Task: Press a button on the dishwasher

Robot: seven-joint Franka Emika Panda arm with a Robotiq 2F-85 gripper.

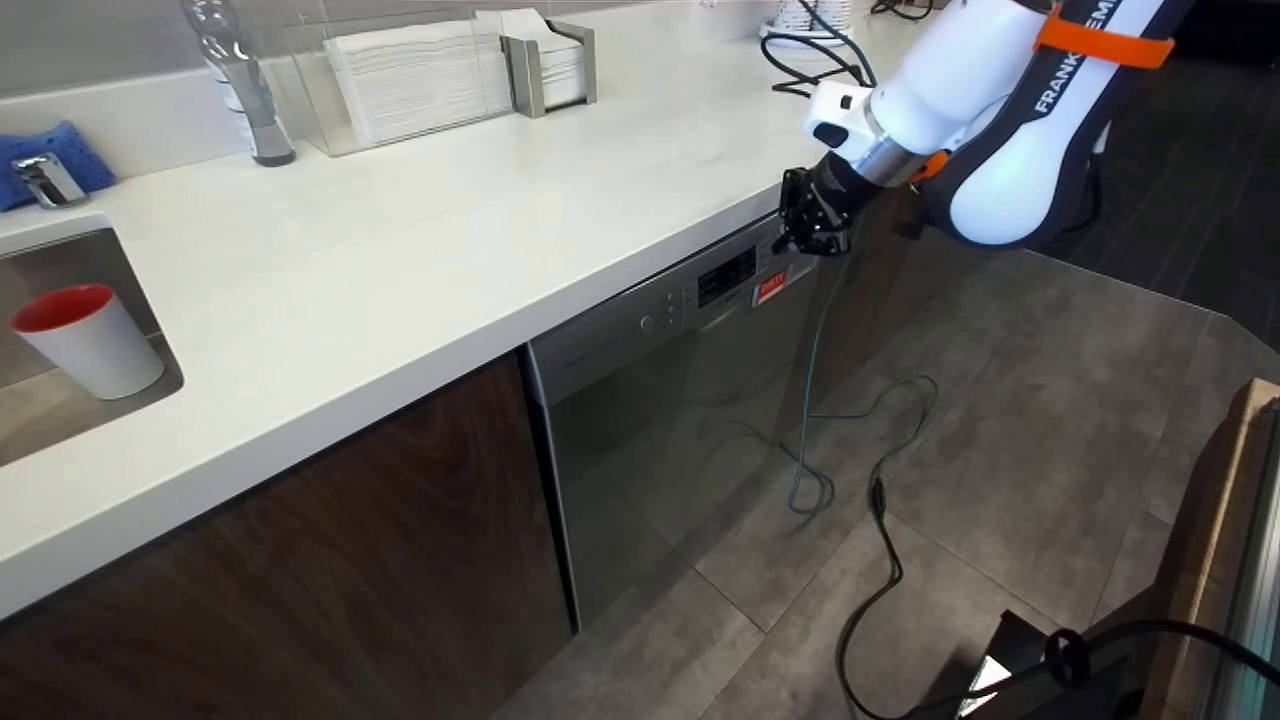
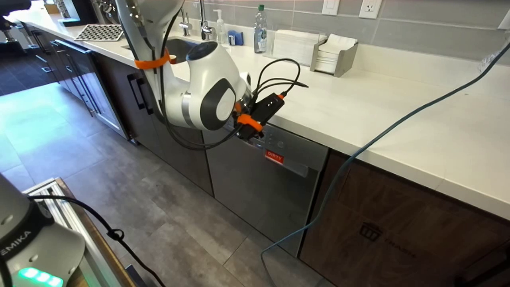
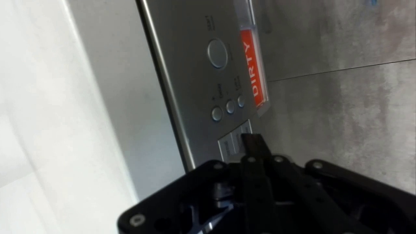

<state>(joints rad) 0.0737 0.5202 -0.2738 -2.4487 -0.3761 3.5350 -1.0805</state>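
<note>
Hand, jaws together, is at the dishwasher; contact unclear. In wrist view, buttons lie up-left of the hand.

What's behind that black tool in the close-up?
In the wrist view, part of a display on the dishwasher shows past the tip of the tool. The tool covers the rest, so whatever lies there cannot be seen.

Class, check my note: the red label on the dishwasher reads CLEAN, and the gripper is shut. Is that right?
Not quite: the red label on the dishwasher reads DIRTY, not CLEAN, as the wrist view shows. The gripper is indeed shut.
</note>
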